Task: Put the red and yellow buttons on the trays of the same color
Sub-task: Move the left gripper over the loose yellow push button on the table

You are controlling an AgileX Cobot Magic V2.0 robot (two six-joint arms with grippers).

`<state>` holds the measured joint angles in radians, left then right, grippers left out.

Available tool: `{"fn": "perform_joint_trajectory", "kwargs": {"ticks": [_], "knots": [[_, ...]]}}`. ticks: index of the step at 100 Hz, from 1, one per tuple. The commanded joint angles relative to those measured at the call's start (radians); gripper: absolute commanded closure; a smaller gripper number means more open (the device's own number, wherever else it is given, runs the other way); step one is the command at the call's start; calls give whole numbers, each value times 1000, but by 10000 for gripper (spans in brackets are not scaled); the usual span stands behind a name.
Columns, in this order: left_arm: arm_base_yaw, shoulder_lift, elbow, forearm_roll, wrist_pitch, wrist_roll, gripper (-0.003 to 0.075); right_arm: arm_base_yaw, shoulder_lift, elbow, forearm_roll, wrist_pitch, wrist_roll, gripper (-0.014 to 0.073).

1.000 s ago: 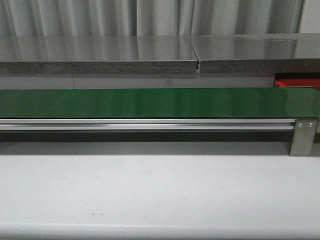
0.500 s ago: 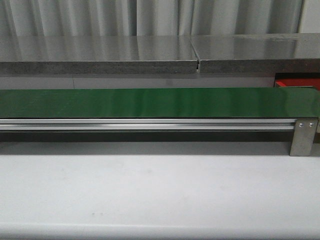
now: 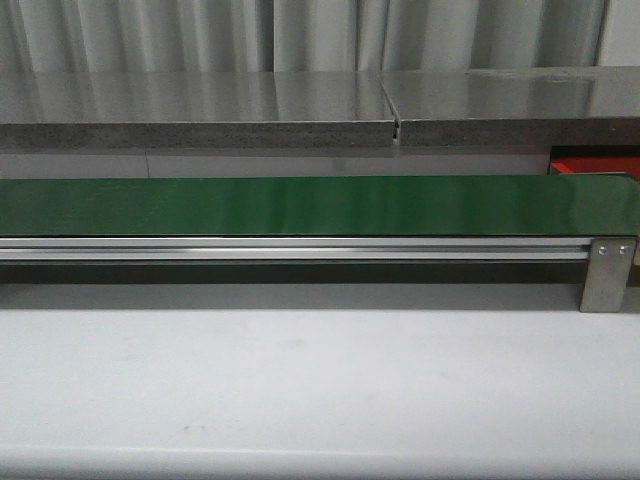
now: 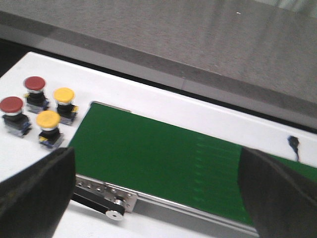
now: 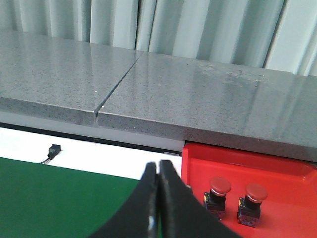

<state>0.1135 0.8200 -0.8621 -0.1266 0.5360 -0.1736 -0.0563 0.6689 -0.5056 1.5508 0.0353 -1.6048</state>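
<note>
our left tool [image 4: 158, 198] is hanging spread wide over the green belt [image 4: 163, 158]. two red buttons [image 4: 34, 84] and two yellow buttons [image 4: 63, 95] are sitting on the white surface [image 4: 148, 99] beside it. our right tool [image 5: 158, 171] is pressed together, beside the red tray [image 5: 287, 178] that is holding two red ones [image 5: 220, 187].

A long green belt [image 3: 300, 205] runs left to right on a white surface [image 3: 300, 380], edged by a metal rail [image 3: 280, 248]. Behind, a grey stone counter [image 3: 200, 110] and pale curtains [image 3: 300, 30].
</note>
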Motion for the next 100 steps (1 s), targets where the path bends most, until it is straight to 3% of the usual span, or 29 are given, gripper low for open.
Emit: {"fn": "perform_joint_trajectory", "kwargs": {"ticks": [1, 14, 26, 59, 100], "knots": [[87, 100, -111, -57, -23, -21, 83, 0, -6, -26, 8, -6, -6, 662], [201, 263, -208, -117, 17, -21, 83, 0, -6, -26, 8, -6, -6, 662], [245, 428, -289, -117, 30, -21, 83, 0, -6, -26, 8, -6, -6, 662], [257, 822, -470, -118, 20, -21, 83, 0, -6, -26, 8, -6, -6, 662], [268, 1080, -655, -107, 16, -21, 83, 0, -6, -26, 8, -6, -6, 662]]}}
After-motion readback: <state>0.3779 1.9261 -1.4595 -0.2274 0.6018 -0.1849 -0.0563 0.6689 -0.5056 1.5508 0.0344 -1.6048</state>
